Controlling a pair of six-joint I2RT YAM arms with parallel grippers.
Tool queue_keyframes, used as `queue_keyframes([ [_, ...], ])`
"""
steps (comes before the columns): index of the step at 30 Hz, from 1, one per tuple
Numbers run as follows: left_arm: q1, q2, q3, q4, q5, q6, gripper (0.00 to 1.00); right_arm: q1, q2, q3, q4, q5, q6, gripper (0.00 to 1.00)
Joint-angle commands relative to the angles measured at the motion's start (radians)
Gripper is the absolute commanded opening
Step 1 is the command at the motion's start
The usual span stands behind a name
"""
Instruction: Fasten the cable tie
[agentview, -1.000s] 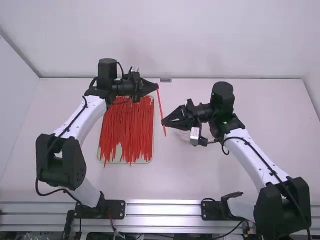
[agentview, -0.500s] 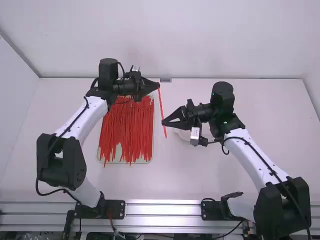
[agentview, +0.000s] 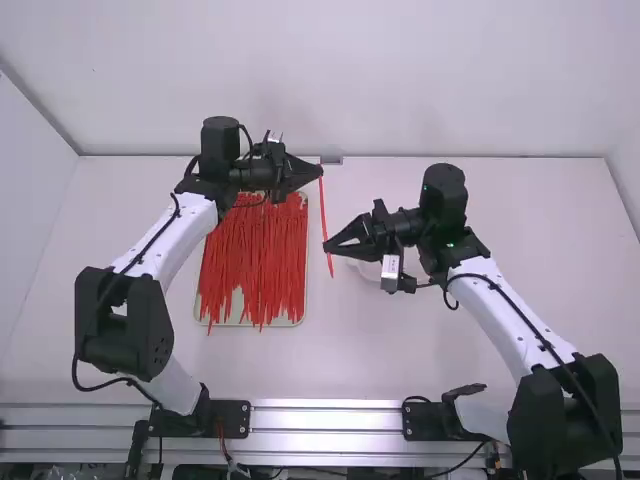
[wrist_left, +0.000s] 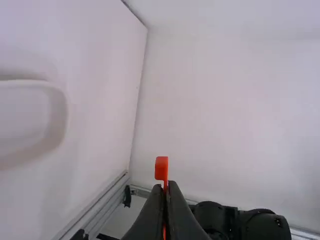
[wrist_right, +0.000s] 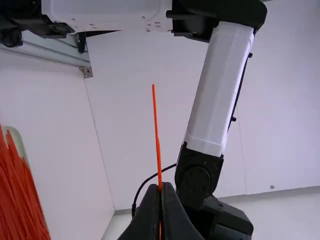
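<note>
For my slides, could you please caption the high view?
Left tool and right tool hold one red tie beside a tray of spare ties.

A white surface (agentview: 520, 210) fills the scene, closed in by plain white walls (agentview: 400, 70) behind and at both sides. A pale board (agentview: 306, 290) with rounded corners lies flat left of the middle. A small grey bracket (agentview: 331, 159) sits at the far edge. An aluminium rail (agentview: 320, 415) runs along the near edge.
</note>
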Motion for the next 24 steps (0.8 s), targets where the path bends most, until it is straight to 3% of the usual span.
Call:
queue_keyframes([
  [1, -0.010, 0.003, -0.006, 0.000, 0.015, 0.015, 0.02, -0.002, -0.002, -0.002, 0.002, -0.008, 0.006, 0.00],
  [6, -0.009, 0.003, -0.006, -0.001, 0.015, 0.014, 0.02, -0.002, -0.002, -0.002, 0.009, 0.005, 0.005, 0.00],
  [11, -0.015, 0.003, -0.006, -0.003, 0.014, 0.014, 0.02, -0.002, -0.002, -0.002, 0.009, 0.020, -0.019, 0.08],
  [14, -0.015, 0.003, -0.006, -0.003, 0.015, 0.015, 0.02, -0.002, -0.002, -0.002, 0.010, 0.031, -0.018, 0.00],
  [24, -0.014, 0.003, -0.006, -0.003, 0.015, 0.034, 0.02, -0.002, -0.002, -0.002, 0.010, 0.031, -0.018, 0.00],
])
